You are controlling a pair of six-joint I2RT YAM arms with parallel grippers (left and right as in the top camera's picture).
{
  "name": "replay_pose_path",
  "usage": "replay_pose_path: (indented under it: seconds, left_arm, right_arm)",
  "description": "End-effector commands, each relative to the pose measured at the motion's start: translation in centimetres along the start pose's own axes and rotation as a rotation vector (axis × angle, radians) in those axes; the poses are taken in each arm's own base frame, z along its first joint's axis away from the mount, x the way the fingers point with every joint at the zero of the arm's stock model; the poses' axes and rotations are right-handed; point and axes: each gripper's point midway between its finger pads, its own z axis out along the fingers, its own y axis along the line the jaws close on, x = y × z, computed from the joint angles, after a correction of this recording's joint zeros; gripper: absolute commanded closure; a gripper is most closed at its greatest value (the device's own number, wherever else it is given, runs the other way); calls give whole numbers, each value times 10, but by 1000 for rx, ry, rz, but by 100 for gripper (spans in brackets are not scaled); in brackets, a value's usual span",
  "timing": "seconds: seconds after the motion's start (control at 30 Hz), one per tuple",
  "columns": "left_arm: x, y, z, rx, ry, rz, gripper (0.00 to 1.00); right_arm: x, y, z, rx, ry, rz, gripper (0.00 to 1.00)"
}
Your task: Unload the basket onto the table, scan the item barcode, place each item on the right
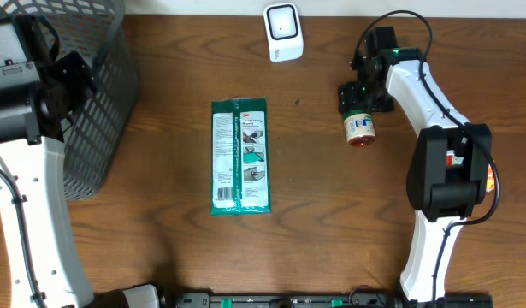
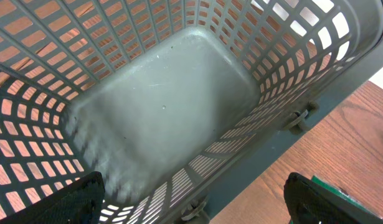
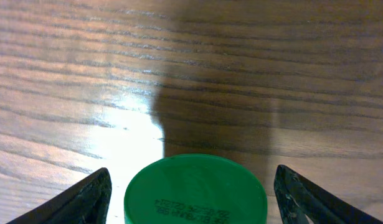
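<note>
Starting at the left, the left arm (image 1: 27, 162) hangs over the grey basket (image 1: 104, 94). Its jaws stand wide apart with nothing between them, and the wrist view shows only the bare floor of the basket below. In the middle of the counter (image 1: 160, 248) lies a flat green packet (image 1: 239, 156), touched by nothing. Behind it, near the far edge, stands the white scanner (image 1: 282, 32). Further right, the small bottle (image 1: 359, 127) lies on its side, well apart from the scanner, with its green lid (image 3: 194, 190) turned toward the right arm (image 1: 416, 85). The jaws of this arm are apart, one on each side of the lid. A gap shows on both sides, so they do not clamp it.

I judge that the bottle is the item to scan. The task is at its beginning: nothing is lifted and nothing is shown to the scanner. What is left is closing on the bottle, carrying it to the scanner, and turning its barcode toward the scanner. Where the barcode sits I cannot tell.
</note>
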Motion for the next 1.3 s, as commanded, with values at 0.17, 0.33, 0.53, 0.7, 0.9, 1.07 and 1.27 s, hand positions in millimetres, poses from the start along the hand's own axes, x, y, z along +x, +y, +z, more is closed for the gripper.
replay_pose_path:
  seconds: [0.17,0.33,0.53,0.7,0.9,1.07,1.27]
  left_arm:
    - [-3,4,-1,-15,-8,5,8]
    - [-3,4,-1,-15,-8,5,7]
    - [-3,4,-1,-15,-8,5,8]
    - [-3,4,-1,-15,-8,5,7]
    - [-3,4,-1,-15,-8,5,8]
    - [-3,4,-1,-15,-8,5,8]
    - [-3,4,-1,-15,-8,5,8]
  right_arm:
    - [12,4,6,4,46,-73,24]
    - [17,3,6,9,67,-61,28]
    - [19,-5,8,54,73,-15,33]
    - [20,-5,8,55,74,6,42]
    - [15,-1,-16,45,40,4,57]
    - [4,3,-60,41,-57,1,62]
    - [-3,7,-103,28,-153,60,66]
